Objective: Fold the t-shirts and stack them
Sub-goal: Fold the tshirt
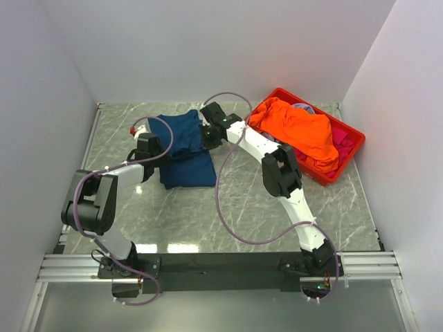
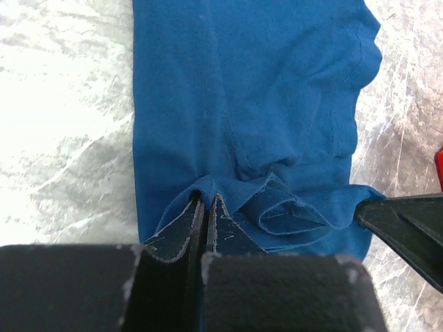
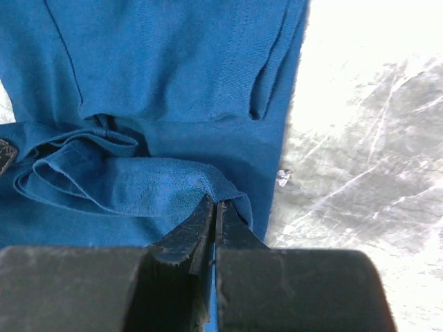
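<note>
My left gripper [image 2: 205, 207] and right gripper [image 3: 215, 211] each clench a fold of the navy shirt [image 1: 187, 166], lying on the table [image 1: 194, 218] left of centre overhead, the orange shirt [image 1: 297, 128] heaped in the crate [image 1: 349, 159] upper right.

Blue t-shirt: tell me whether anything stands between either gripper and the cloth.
Nothing visible does. The left gripper and the right gripper are each shut on a bunched fold of the blue t-shirt, which lies on the table. The orange t-shirt lies apart in the red crate.
</note>
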Motion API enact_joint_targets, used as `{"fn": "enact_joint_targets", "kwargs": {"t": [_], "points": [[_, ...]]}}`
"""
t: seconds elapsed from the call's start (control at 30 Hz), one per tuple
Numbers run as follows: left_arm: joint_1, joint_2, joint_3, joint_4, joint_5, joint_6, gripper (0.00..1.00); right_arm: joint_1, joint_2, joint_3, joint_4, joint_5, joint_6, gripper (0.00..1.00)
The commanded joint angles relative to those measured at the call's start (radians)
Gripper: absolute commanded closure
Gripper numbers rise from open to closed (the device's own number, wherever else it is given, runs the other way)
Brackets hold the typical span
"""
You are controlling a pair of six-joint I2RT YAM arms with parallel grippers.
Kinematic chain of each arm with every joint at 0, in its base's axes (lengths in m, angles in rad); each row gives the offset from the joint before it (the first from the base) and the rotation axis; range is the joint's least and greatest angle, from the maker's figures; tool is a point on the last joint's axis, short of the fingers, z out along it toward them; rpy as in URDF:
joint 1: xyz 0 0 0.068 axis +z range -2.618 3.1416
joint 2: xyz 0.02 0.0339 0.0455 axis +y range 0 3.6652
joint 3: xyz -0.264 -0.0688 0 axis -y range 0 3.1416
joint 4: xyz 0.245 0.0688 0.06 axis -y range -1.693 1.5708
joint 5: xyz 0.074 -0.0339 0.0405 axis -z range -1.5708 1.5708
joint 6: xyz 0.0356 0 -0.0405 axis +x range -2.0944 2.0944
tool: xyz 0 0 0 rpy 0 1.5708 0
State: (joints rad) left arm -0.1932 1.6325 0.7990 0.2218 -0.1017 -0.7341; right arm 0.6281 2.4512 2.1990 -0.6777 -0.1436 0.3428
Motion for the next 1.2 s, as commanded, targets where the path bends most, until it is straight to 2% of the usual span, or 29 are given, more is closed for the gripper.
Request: {"fn": "enact_joint_targets", "kwargs": {"t": [0.0, 0.03, 0.07, 0.1, 0.17, 0.2, 0.3, 0.37, 0.6, 0.63, 0.73, 0.8, 0.9, 1.17], "points": [[0.006, 0.020, 0.051, 0.008, 0.011, -0.001, 0.97, -0.015, 0.014, 0.038, 0.010, -0.013, -0.007, 0.97], [0.006, 0.021, 0.055, -0.001, 0.013, -0.004, 0.89, -0.016, 0.015, 0.039, 0.012, -0.017, -0.007, 0.92], [0.006, 0.020, 0.058, -0.007, 0.011, -0.008, 0.77, -0.016, 0.014, 0.033, 0.018, -0.019, -0.007, 0.76], [0.006, 0.015, 0.058, -0.018, 0.011, -0.011, 0.45, -0.016, 0.011, 0.028, 0.020, -0.020, -0.007, 0.68], [0.006, -0.017, 0.054, -0.024, 0.002, -0.019, 0.12, -0.018, -0.018, 0.004, 0.024, -0.019, -0.011, 0.56], [0.006, -0.034, 0.043, -0.027, -0.003, -0.019, 0.01, -0.018, -0.033, -0.013, 0.035, -0.017, -0.013, 0.46], [0.005, -0.117, 0.010, -0.044, -0.013, -0.019, 0.01, -0.016, -0.128, -0.106, 0.081, -0.010, -0.018, 0.33], [0.005, -0.196, -0.021, -0.061, -0.020, -0.024, 0.01, -0.021, -0.213, -0.198, 0.116, 0.010, -0.018, 0.30], [0.003, -0.492, -0.298, -0.093, -0.033, -0.079, 0.01, -0.016, -0.490, -0.603, 0.286, 0.023, 0.021, 0.29], [0.003, -0.549, -0.322, -0.102, -0.045, -0.080, 0.01, -0.015, -0.518, -0.695, 0.312, 0.013, 0.030, 0.29], [0.003, -0.627, -0.386, -0.113, -0.029, -0.080, 0.02, -0.010, -0.595, -0.830, 0.394, -0.011, 0.059, 0.29], [0.001, -0.645, -0.412, -0.099, -0.001, -0.076, 0.08, -0.001, -0.623, -0.886, 0.421, -0.020, 0.064, 0.32], [0.001, -0.640, -0.432, -0.081, 0.017, -0.064, 0.13, 0.013, -0.620, -0.913, 0.444, -0.045, 0.071, 0.35], [0.001, -0.599, -0.454, -0.058, 0.028, -0.067, 0.13, 0.022, -0.569, -0.949, 0.500, -0.105, 0.091, 0.42]]}}
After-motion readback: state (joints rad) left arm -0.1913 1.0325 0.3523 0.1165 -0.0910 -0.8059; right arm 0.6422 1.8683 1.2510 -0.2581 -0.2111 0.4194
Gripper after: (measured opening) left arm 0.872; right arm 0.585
